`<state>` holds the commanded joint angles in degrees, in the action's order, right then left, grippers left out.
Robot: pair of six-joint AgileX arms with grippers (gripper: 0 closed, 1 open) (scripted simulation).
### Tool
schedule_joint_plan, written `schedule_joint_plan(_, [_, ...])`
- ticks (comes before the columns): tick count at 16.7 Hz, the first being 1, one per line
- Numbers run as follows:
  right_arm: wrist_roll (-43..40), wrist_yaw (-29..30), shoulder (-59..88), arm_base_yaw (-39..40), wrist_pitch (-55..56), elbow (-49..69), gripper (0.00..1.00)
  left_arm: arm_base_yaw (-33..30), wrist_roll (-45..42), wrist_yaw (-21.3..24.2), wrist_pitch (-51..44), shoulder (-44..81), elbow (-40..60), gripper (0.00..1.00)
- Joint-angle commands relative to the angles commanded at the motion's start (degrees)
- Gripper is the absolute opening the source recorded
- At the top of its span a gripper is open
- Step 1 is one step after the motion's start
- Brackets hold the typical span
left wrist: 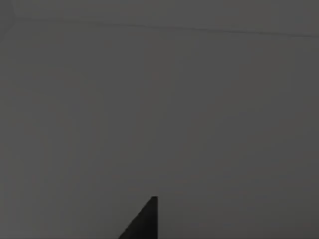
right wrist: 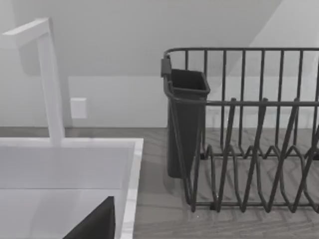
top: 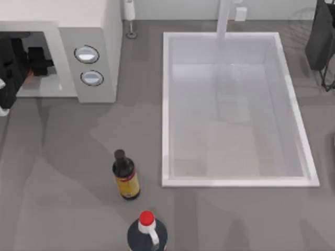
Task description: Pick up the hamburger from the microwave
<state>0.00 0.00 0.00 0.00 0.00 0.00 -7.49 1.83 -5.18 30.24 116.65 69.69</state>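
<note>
Reached with the left gripper into the microwave at the counter's far left corner. Made out a faint orange trace of the hamburger right against the jaws; could not tell released or clenched. Found the right arm parked far right, much farther off.
</note>
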Motion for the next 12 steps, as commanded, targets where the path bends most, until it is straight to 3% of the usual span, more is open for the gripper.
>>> schedule_joint_plan(7, [0.0,0.0,0.0,0.0,0.0,0.0,1.0,-10.93,3.59,-10.53,-6.44,-32.49,-28.53,0.0])
schedule_joint_plan(12, [0.0,0.0,0.0,0.0,0.0,0.0,1.0,-14.0,4.6,-13.48,-8.24,-39.39,-35.38,0.0])
